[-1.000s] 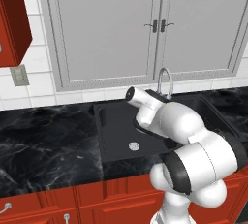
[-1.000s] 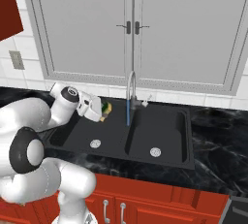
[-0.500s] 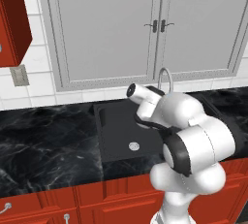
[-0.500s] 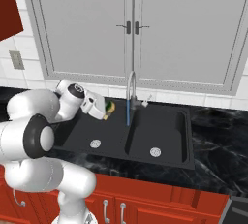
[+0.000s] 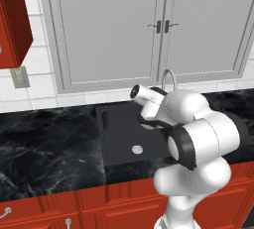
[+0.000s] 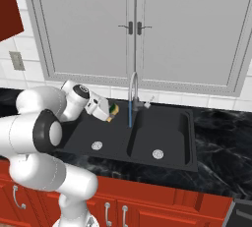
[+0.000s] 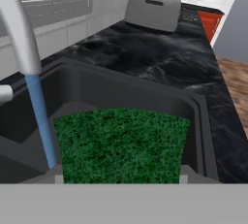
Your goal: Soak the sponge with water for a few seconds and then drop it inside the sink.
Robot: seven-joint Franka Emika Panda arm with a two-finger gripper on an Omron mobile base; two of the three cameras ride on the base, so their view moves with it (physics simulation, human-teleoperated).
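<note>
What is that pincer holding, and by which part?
The pincer holds the sponge by its two opposite side edges, green scrub face toward the hand camera, beside the water over the sink.

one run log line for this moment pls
gripper: shut on sponge | sponge: beside water, not under it | faucet: running | sink: no sponge inside

sponge (image 6: pixel 113 109) over the sink's (image 6: pixel 170 159) left basin, just left of the water (image 6: pixel 130 113), faucet (image 6: pixel 133 82) behind

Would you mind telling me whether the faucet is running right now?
On: a blue stream of water falls from the faucet spout into the sink.
</note>
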